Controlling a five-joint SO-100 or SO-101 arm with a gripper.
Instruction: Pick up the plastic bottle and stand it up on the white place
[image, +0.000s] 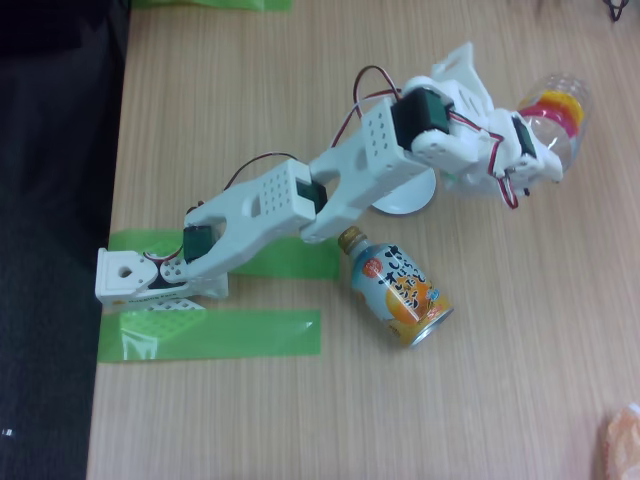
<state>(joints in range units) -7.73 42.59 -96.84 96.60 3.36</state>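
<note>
While the gripper (528, 150) held the plastic bottle (556, 118) near the table's far right edge, its jaws already closed on it, a firm mid-body grasp seemed wise before tipping it upright onto the white place (408, 197).

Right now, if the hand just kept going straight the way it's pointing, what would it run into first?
The plastic bottle. The hand points toward the right of the fixed view and is already at the bottle's near end, closed around it, though the white housing hides the fingers and the exact contact.
</note>
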